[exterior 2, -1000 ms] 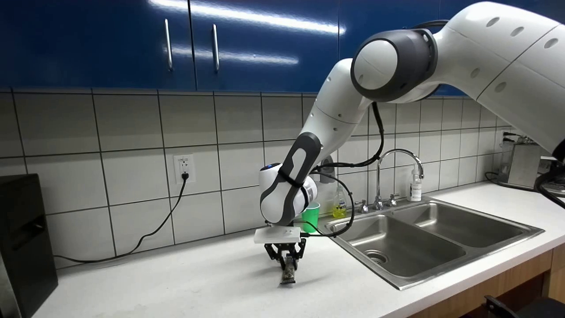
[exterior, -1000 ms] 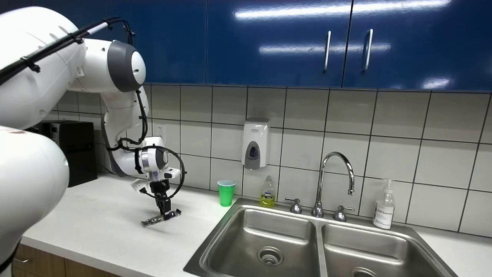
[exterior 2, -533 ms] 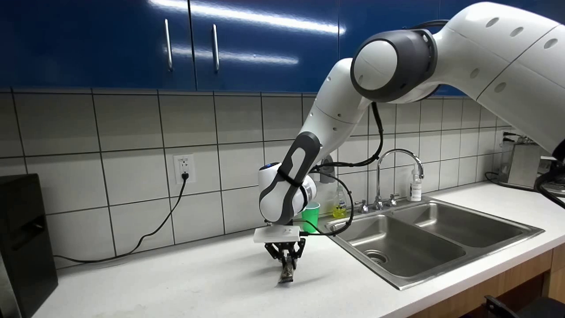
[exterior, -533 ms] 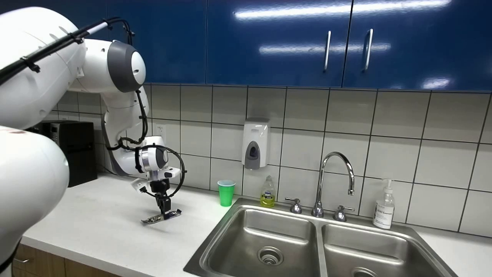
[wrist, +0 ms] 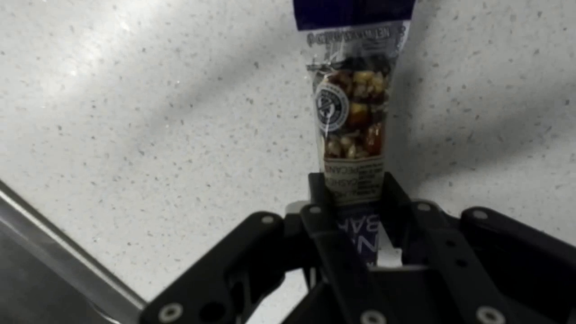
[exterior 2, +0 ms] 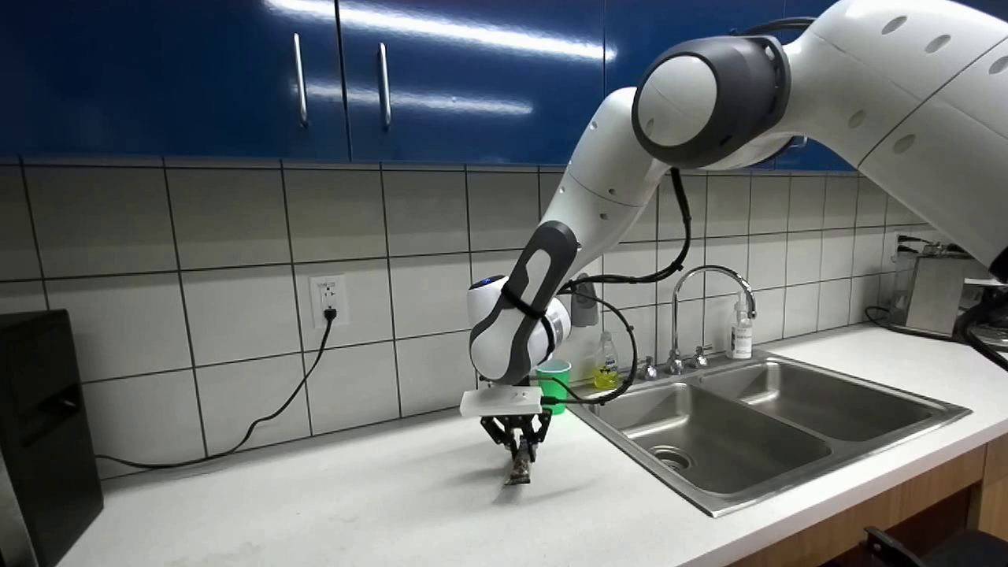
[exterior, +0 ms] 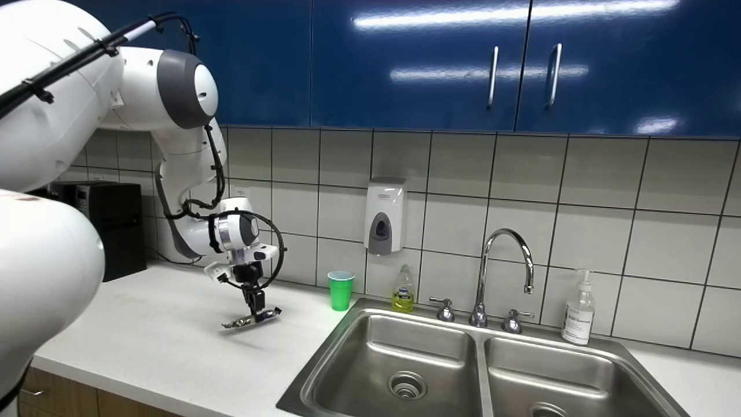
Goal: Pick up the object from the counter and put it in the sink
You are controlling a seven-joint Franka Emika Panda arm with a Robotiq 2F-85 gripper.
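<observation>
The object is a slender wrapped nut bar with a dark purple wrapper and a clear window. It shows in both exterior views (exterior: 236, 322) (exterior 2: 519, 472) and in the wrist view (wrist: 355, 117). My gripper (exterior: 255, 315) is shut across the bar's middle; its fingers (wrist: 317, 186) press both sides in the wrist view. The bar hangs a little above the white counter (exterior: 156, 341), slightly tilted in an exterior view, with a shadow below. The stainless double-basin sink (exterior: 331, 347) is right of the gripper in both exterior views; its edge (wrist: 58, 243) crosses the wrist view's lower left.
A green cup (exterior: 340, 292) and a yellow soap bottle (exterior: 403, 292) stand near the sink's back left corner. The chrome faucet (exterior: 481, 278) rises behind the sink, with a pump bottle (exterior: 579, 315) beside it. A black appliance (exterior 2: 47, 425) stands at the counter's far end.
The arm and gripper have risen slightly with the bar held, and shifted a little to the right in both exterior views. The gripper has closed on the bar; other things have not moved.
</observation>
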